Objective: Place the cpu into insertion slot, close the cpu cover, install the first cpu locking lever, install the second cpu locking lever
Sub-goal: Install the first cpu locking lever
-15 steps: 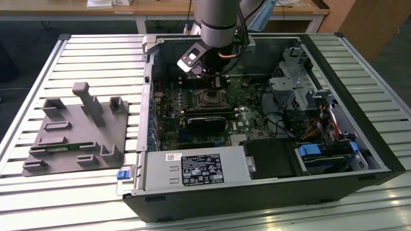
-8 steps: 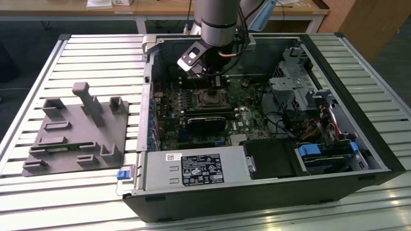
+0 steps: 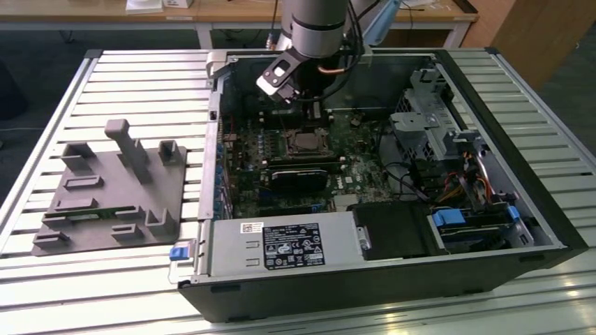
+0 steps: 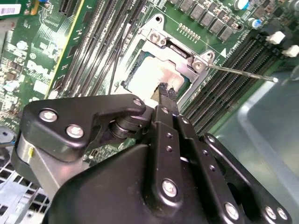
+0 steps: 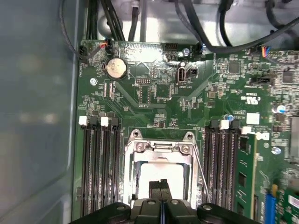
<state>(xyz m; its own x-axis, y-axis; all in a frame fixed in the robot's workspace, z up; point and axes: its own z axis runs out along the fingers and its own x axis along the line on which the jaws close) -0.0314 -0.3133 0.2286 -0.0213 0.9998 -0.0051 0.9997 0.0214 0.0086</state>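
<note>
Where the arm reaches into the open computer case [image 3: 373, 293], gripper [image 5: 161, 184] low over the insertion slot [image 3: 303, 142], jaws pressed together on nothing, tips a little above the cpu [image 5: 161, 170], cpu seated beneath the lowered cpu cover [image 5: 161, 149], thin lever rod [image 4: 243, 73] slanting out across the memory slots [image 4: 224, 65].
</note>
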